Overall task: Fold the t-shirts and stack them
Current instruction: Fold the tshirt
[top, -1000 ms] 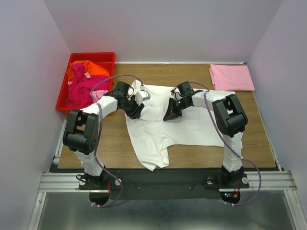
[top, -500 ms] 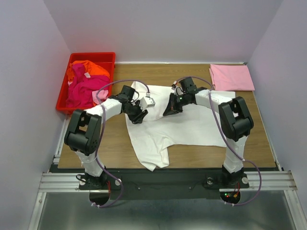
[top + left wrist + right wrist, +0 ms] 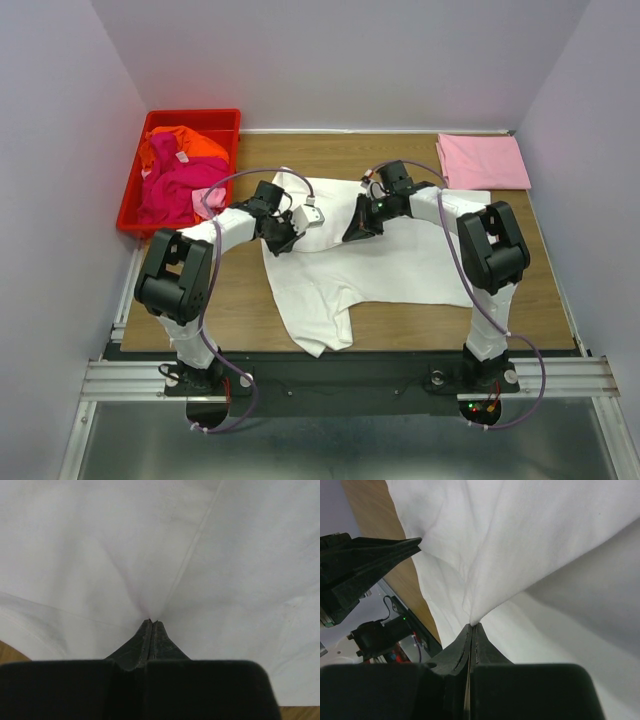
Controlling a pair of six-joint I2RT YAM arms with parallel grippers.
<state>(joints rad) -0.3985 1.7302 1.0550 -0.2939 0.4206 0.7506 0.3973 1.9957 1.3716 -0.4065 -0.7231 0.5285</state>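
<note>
Far left: red plastic bin (image 3: pixel 192 113) with a crumpled orange cloth tee (image 3: pixel 190 145) and a crumpled magenta cloth tee (image 3: pixel 168 192) inside, both unfolded and not yet handled.

Left gripper (image 3: pixel 151 625): fingers pressed together with only a hairline between them. Cloth puckers into the tips, so I read it as pinching the large white cloth t-shirt (image 3: pixel 400 260) near that shirt's left edge. The fabric there lies low, close to the brown wooden table (image 3: pixel 240 300).

The white cloth t-shirt sits mid-table, spread roughly flat, its longer side running left to right. A flap trails toward the near edge. No print shows on the upward face.

Right gripper (image 3: pixel 471 626): fingers closed tight on a fold of the same shirt, right of the left pinch and in the shirt's far half. The cloth rises to a peak at the tips, so this point looks slightly lifted. The left gripper is visible just beside it in the right wrist view.

Far right corner: pale pink cloth tee (image 3: pixel 483 160), folded into a neat rectangle, well apart from both grippers. Probably the start of the stack.

Step in hand (judgement): the start of a fold on the white shirt, both pinch points secured. Next move calls for lifting both points together, keeping the span taut, and carrying the held cloth across the body. Uneven lift would likely wrinkle or skew the fold.
</note>
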